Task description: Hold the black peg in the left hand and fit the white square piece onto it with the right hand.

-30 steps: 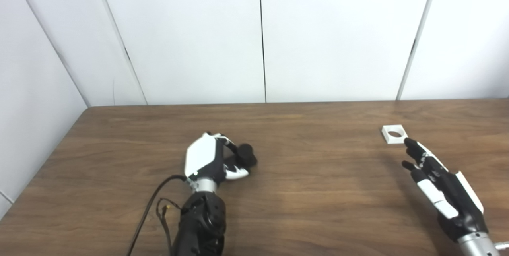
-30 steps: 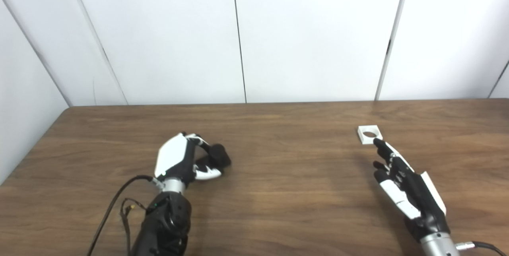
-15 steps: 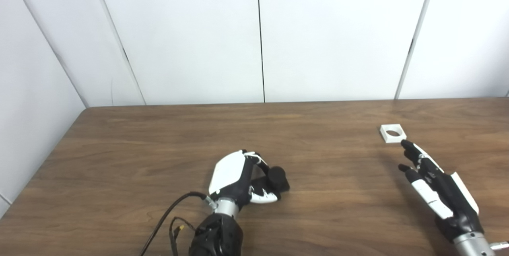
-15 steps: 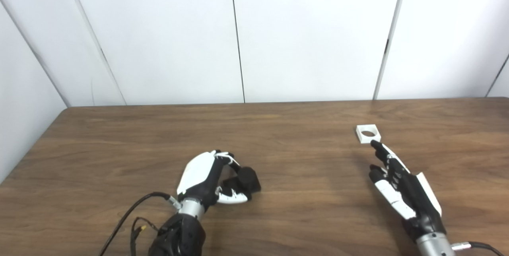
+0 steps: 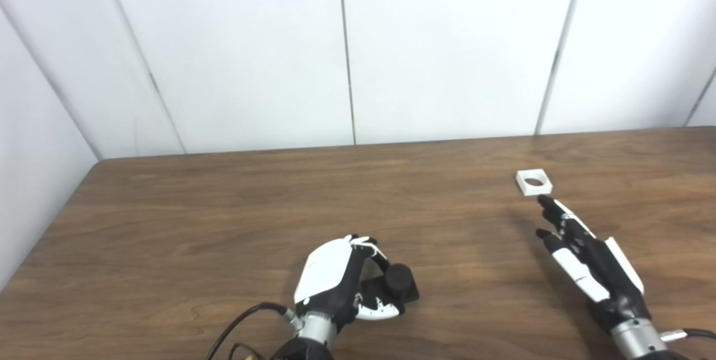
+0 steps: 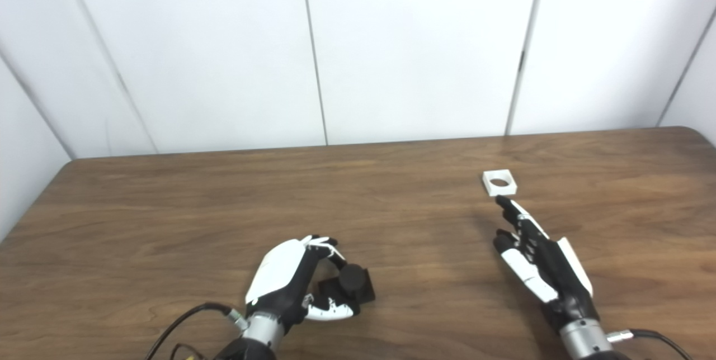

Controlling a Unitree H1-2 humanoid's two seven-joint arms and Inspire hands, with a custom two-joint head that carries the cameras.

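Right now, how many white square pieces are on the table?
1. The white square piece lies flat on the table, at the far right, just beyond the fingertips of the open right hand. No other shows; the left hand holds only the black peg.

Brown wood-grain table (image 5: 224,209), white square piece (image 5: 533,181), black peg (image 5: 398,284), black-and-white left hand (image 5: 341,279) and right hand (image 5: 587,262), white panelled wall (image 5: 447,41).

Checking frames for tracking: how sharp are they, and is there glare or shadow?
Left eye view: the white square piece is crisp, and the right hand casts a soft shadow. Right eye view: the table shows faint sheen; the black peg blends with the left hand.
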